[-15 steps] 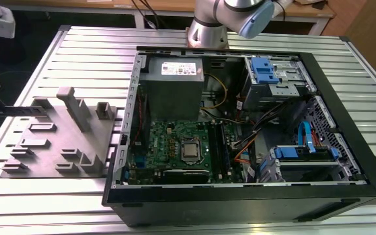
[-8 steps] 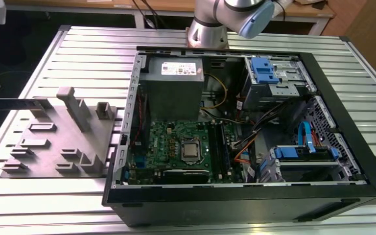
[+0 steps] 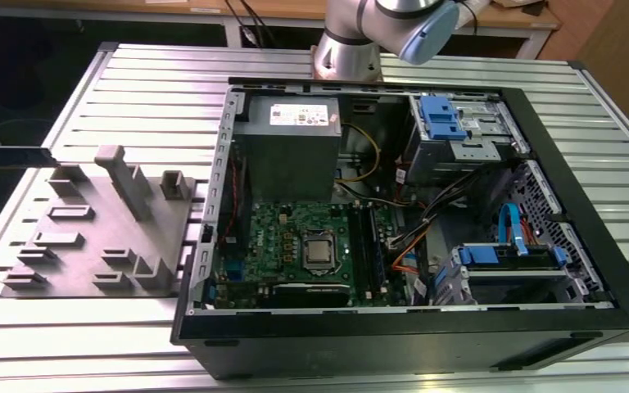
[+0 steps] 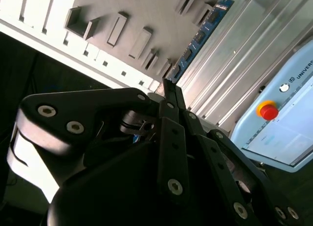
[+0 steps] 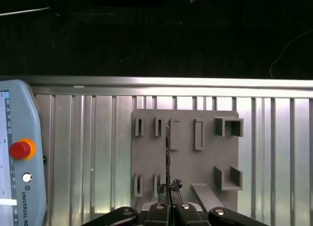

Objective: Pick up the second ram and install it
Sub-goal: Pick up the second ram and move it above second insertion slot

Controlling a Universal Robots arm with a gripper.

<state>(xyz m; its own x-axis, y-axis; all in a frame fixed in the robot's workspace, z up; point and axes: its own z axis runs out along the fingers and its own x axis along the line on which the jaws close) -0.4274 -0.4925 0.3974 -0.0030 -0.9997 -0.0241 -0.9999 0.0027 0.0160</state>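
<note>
The gripper [image 4: 169,89] has its fingers pinched nearly together on one end of the memory stick [image 4: 199,36], which juts straight out past the fingertips, in front of the grey tray [image 5: 205,162] on the slatted table [image 5: 98,138]

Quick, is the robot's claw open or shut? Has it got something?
Gripper: closed, holding the thin memory stick between its fingertips, seen in both wrist views.
</note>
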